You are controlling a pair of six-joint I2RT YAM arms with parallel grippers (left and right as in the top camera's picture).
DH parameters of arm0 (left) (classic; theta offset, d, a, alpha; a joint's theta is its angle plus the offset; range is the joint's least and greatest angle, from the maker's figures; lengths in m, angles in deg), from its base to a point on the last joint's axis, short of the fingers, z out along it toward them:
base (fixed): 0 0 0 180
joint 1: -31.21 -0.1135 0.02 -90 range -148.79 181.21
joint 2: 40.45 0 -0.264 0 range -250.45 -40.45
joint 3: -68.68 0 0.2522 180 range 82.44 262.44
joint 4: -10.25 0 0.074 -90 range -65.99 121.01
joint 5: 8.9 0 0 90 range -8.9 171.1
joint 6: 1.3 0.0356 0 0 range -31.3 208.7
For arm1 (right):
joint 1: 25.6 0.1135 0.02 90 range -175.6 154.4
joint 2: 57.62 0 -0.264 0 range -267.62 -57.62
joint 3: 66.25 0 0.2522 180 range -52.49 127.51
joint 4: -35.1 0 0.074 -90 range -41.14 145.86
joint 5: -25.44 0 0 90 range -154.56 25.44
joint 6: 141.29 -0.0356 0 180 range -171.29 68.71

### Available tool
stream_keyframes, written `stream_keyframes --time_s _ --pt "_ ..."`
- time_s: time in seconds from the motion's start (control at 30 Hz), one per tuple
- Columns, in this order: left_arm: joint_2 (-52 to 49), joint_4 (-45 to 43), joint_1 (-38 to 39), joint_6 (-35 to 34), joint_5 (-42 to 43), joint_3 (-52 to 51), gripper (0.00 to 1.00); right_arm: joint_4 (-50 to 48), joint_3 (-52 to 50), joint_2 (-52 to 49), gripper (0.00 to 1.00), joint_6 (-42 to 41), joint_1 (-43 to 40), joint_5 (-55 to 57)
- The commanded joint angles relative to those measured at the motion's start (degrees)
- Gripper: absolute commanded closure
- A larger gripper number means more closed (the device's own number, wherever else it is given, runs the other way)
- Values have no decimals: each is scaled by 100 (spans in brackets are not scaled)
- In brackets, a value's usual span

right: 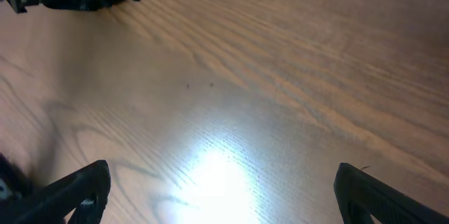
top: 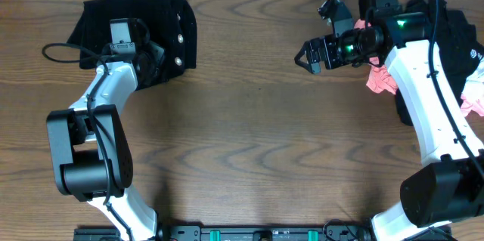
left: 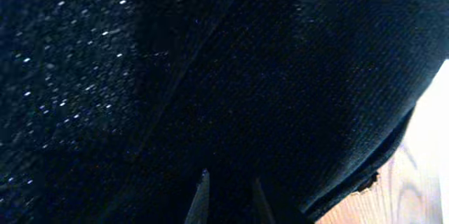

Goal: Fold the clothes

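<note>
Garment: black fuzzy knit garment (top: 162, 14) with glittery specks, lying bunched into a rough block.
Garment position: about 10 o'clock on the brown wood-grain table (top: 249, 135), close to the far edge.
Buttons: small pearly-white round buttons (top: 181, 38) in a row down the garment's 3 o'clock edge; four can be counted from overhead.
Garment close up: in the left wrist view the knit (left: 280, 76) fills nearly the whole frame. Specks are densest toward 9 o'clock, and a strip of table shows at 4 o'clock.
Left gripper: left gripper (top: 151, 60) sits on the garment's 5 o'clock part, with the white arm reaching in from 7 o'clock.
Left gripper state: in its own wrist view the left gripper (left: 229, 199) has its fingers (left: 200, 199) drawn close together with black cloth between them, nipped on a fold of the garment.
Right gripper: right gripper (top: 302, 57) is over bare wood at about 1 o'clock on the table, well apart from the garment and pointing toward 9 o'clock.
Right gripper state: jaws spread wide. In the right wrist view (right: 221, 182) the two dark fingers (right: 77, 192) stand at opposite sides of the frame with only table between them, holding nothing.
Surroundings: crumpled pink cloth (top: 382, 82) and a heap of dark clothing (top: 454, 37) lie at 2 to 3 o'clock, partly under the right arm.
</note>
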Motion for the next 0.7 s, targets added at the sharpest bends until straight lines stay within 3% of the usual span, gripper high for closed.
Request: stream_keyframes --time_s 0.0,0.43,0.67 --pt "-98 153 -105 50 35 -70 77 46 -33 -48 1 188 92 -90" --pt "-98 621 -490 2452 -387 -76 77 46 -33 -48 1 186 92 -92" --pt "-98 616 -490 2848 -1200 -83 77 52 -33 -48 1 184 109 -94"
